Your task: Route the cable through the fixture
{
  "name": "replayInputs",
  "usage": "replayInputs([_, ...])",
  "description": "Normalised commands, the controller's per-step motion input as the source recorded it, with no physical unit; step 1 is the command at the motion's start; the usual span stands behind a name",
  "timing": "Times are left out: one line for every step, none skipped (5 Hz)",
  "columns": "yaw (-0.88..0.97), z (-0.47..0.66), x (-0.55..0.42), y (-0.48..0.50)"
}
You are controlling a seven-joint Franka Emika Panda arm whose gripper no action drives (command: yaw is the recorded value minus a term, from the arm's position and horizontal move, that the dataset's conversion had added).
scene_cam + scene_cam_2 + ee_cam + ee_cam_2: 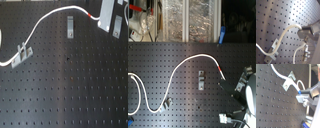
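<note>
A white cable is seen curving across the black perforated board, from a metal clip at the first exterior view's left, past an upright clip, to a red band beside the gripper (its jaws cannot be made out). Another clip stands nearby.

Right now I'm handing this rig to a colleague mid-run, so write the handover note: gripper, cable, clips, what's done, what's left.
Gripper: shut on the cable near its red band, as both wrist views suggest.
Cable: in the first exterior view it runs from the red band in an arc down to the left clip, passing through or against it; which, I cannot tell.
Middle clip: the cable passes above it, not through it.
Right clip: no cable in it.
Done: cable grasped, at the left clip.
Left: route the held end through the remaining clips.
</note>
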Motion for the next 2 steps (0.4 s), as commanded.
replayInputs([0.07,-0.02,0.074,0.106])
replayInputs([0.0,0.0,-0.195,-0.369])
